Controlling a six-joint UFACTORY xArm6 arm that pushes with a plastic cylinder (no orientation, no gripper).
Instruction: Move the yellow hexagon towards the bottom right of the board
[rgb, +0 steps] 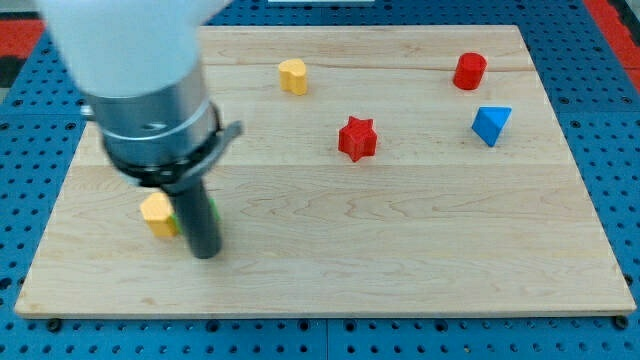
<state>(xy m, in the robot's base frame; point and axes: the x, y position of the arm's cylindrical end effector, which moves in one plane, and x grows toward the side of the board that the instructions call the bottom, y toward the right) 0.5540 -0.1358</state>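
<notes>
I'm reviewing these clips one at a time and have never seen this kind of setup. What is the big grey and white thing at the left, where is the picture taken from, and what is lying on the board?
There is a single camera view, looking down at an angle onto a wooden board; where the camera is mounted is not on record. The bulky white and grey shape at the view's left is the end of a robot arm. It has no grasping tool, only a straight dark rod. It holds nothing; it pushes blocks by sliding my tip along the board.

My tip is just right of the yellow hexagon, close beside it. A sliver of a green block shows behind the rod. Further off lie a yellow heart, a red star, a red cylinder and a blue triangular block.
</notes>
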